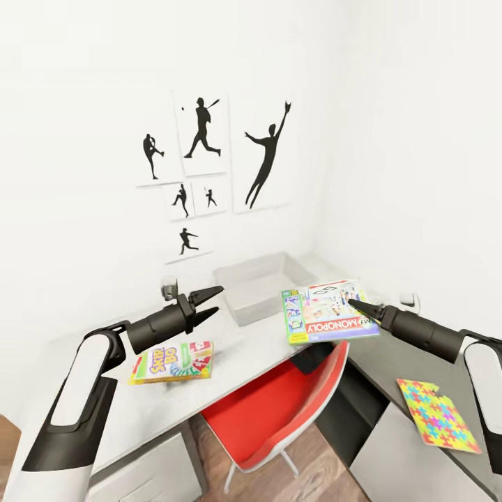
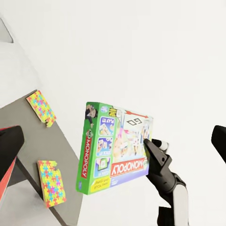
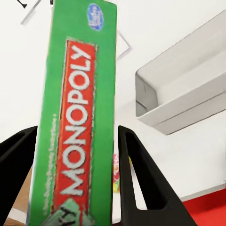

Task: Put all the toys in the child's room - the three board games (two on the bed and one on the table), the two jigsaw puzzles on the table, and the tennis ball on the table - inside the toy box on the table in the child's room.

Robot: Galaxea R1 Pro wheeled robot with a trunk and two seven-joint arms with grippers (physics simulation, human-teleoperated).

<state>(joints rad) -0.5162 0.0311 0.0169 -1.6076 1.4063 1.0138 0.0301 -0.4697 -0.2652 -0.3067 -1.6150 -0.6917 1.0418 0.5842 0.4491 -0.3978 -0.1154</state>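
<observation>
My right gripper (image 1: 354, 305) pinches the Monopoly box (image 1: 328, 312), held above the bench (image 1: 230, 362) beside the toy box (image 1: 259, 282). Left gripper (image 1: 213, 301) spread, nothing between its fingers.

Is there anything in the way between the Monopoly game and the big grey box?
Nothing visible. The right hand holds the Monopoly box up just beside the toy box, with only open space and bare table between them. The left hand hovers off to the side.

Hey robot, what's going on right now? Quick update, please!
Right gripper shut on Monopoly box, held above the table near toy box. Left gripper open, empty. Path to box looks clear.
</observation>
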